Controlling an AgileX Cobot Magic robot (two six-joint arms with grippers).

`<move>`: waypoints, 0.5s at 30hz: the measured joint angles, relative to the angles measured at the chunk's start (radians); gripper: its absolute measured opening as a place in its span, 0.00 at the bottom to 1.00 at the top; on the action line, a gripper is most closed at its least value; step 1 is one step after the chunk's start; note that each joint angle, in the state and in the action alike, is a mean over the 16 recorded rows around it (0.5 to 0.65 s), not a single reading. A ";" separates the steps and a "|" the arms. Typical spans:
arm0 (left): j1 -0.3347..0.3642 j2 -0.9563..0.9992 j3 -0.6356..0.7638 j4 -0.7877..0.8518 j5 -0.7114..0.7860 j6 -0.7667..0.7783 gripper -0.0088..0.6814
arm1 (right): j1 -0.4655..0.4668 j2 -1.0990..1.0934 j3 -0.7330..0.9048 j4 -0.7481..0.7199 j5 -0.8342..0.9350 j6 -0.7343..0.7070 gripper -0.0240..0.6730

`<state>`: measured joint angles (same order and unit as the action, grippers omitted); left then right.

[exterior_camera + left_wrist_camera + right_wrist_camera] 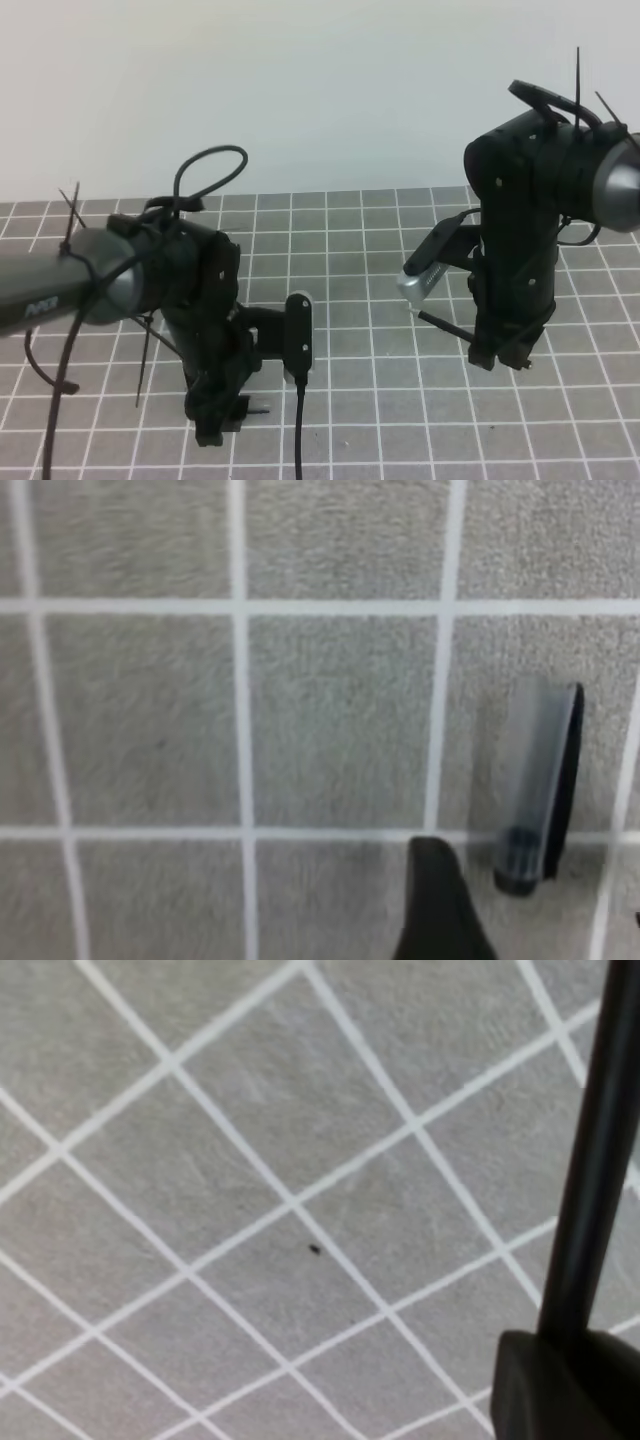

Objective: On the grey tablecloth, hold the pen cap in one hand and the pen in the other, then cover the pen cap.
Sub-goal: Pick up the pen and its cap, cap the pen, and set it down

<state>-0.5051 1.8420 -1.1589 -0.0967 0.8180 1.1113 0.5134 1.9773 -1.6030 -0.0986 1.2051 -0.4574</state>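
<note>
The pen is clamped in the right jaws; the left wrist view reveals the pen cap lying between wide left jaws on the grey tablecloth.

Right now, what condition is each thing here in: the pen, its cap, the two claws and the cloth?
pen: uncapped, held off the cloth by the right gripper.
pen cap: lying on the cloth, not held.
left gripper: jaws open, low over the cloth by the cap.
right gripper: jaws shut on the pen.
grey tablecloth: spread flat.
</note>
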 joint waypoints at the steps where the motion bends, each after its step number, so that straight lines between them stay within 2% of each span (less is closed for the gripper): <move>1: 0.000 0.006 0.000 -0.001 -0.004 0.003 0.59 | -0.002 0.000 0.000 0.001 0.000 0.002 0.13; 6: 0.000 0.030 0.000 -0.006 -0.014 0.015 0.52 | -0.008 0.000 0.000 0.008 0.000 0.013 0.13; 15: 0.000 0.047 -0.008 -0.009 0.005 0.022 0.27 | -0.008 -0.002 0.000 0.006 0.000 0.035 0.13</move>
<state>-0.5051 1.8891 -1.1671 -0.1056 0.8230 1.1337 0.5057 1.9755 -1.6032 -0.0930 1.2051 -0.4222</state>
